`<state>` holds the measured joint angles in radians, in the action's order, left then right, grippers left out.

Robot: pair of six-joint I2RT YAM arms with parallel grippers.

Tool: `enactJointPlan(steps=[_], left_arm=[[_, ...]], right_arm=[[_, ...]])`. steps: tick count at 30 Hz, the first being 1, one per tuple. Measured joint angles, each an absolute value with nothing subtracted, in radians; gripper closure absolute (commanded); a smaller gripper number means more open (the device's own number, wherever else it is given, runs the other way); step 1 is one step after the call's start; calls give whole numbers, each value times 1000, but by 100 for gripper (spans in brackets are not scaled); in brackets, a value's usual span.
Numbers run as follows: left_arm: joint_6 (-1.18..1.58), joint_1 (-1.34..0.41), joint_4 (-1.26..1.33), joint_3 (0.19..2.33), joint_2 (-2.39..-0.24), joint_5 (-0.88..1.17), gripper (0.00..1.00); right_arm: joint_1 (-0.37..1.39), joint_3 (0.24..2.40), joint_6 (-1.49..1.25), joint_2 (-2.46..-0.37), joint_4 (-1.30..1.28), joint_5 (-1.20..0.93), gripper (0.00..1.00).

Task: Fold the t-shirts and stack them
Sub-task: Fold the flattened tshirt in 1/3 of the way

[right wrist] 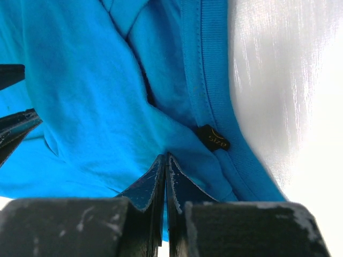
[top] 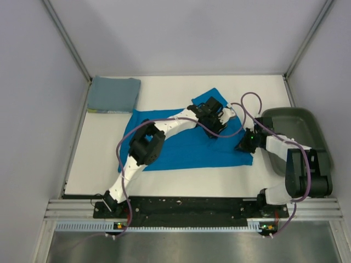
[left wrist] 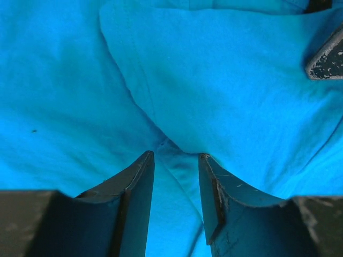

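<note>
The bright cobalt blue t-shirt (top: 186,147) lies spread on the white table, with a flap folded over near its far right corner. My left gripper (top: 217,118) is low over that flap; in the left wrist view (left wrist: 176,158) it is open, with a crease of blue cloth (left wrist: 214,80) running between the fingers. My right gripper (top: 245,143) is at the shirt's right edge. In the right wrist view (right wrist: 165,156) it is shut on the blue cloth (right wrist: 96,96) beside the ribbed collar (right wrist: 214,80) and a black size label (right wrist: 213,138). The grey-blue shirt (top: 113,94) lies in a square fold at the back left.
A dark green tray (top: 299,129) stands at the right edge, right beside the right arm. Grey walls close in the table on three sides. Purple cables loop above both arms. Bare white table (right wrist: 289,80) shows past the collar.
</note>
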<state>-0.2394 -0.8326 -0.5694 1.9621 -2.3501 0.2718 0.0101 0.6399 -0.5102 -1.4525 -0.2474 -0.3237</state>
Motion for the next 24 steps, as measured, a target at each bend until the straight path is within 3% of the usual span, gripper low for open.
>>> enactJointPlan(steps=[3, 5, 9, 15, 24], left_arm=[[-247, -833, -556, 1968, -2353, 260, 59], [-252, -833, -550, 1984, -2366, 260, 66], [-264, -833, -547, 1991, -2386, 292, 100], [-278, -833, -551, 1995, -2389, 311, 100], [-335, -830, -546, 1889, -2306, 131, 100]], right_arm=[[10, 635, -509, -1448, -242, -324, 100], [10, 635, -509, -1447, -242, -323, 100], [10, 634, -508, -1446, -243, -323, 100], [7, 628, -509, -1442, -239, -318, 100], [-10, 615, -513, -1424, -246, -308, 100]])
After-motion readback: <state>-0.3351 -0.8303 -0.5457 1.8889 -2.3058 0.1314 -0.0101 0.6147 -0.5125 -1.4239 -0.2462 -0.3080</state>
